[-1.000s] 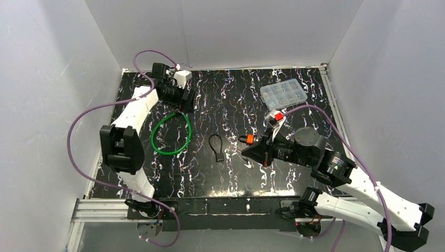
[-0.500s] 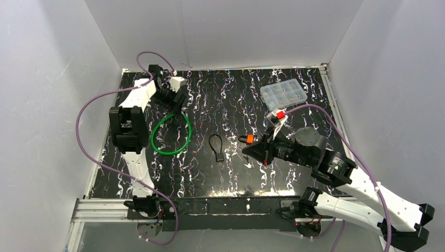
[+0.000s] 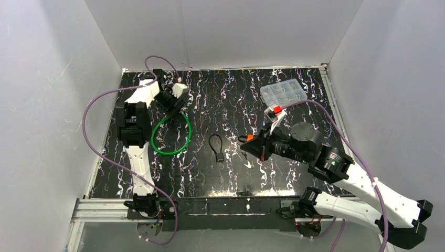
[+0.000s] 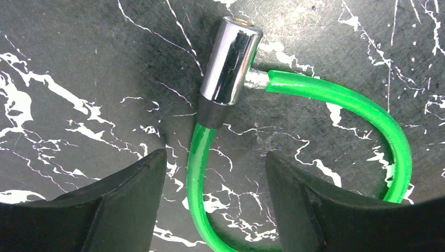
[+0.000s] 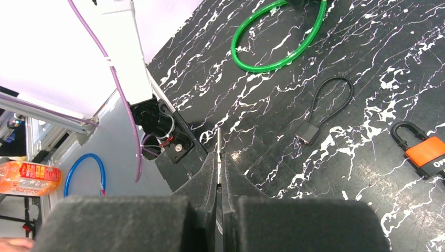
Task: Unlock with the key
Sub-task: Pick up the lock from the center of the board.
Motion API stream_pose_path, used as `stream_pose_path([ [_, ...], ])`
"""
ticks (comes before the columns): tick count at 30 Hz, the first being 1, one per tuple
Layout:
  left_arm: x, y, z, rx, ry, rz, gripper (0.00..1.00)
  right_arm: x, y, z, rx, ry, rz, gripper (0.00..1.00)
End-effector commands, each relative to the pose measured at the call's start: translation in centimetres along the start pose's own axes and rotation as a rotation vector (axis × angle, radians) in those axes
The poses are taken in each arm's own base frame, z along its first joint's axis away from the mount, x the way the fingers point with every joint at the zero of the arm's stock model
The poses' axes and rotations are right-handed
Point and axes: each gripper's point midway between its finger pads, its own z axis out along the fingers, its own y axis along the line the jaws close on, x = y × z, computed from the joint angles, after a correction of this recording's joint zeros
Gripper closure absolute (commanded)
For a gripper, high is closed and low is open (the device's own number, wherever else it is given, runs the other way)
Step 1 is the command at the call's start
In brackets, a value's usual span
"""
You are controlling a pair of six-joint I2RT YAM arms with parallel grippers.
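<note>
The right gripper (image 5: 219,164) is pinching the thin, light, likely slippery key (image 5: 218,140), while the left gripper (image 4: 212,205) hangs spread over the green cable lock (image 3: 154,137) at the overhead view's upper left, best gripped by its rigid chrome barrel (image 4: 231,58), not its floppy cable.

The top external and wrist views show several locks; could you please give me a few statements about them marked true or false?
1. The left gripper is open, with the green cable lock running between its fingers. True.
2. The right gripper pinches a thin key. True.
3. The orange padlock hangs on the green cable lock. False: it lies apart from it, near the right gripper.
4. The black cable padlock lies inside the green loop. False: it lies outside, to the loop's right.
</note>
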Motion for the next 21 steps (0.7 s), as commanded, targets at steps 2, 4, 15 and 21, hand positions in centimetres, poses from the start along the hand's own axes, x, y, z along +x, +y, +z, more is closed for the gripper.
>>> stream_pose_path([
  [2,-0.6,-0.4,0.6,0.018,0.001,0.087,0.34,-3.6,1.7,-0.9,-0.024,-0.077,-0.008,0.99],
  [4,-0.6,-0.6,1.4,0.027,0.024,0.119,0.41,-3.8,1.7,-1.0,-0.021,-0.088,-0.009,0.99],
  [15,-0.8,-7.0,0.9,0.168,0.005,0.258,0.92,-3.8,1.9,-2.0,-0.031,-0.104,0.006,0.99],
  [21,-6.5,-14.7,-9.8,0.257,-0.324,0.492,1.00,-3.6,1.8,-2.3,-0.037,-0.113,-0.006,0.99],
])
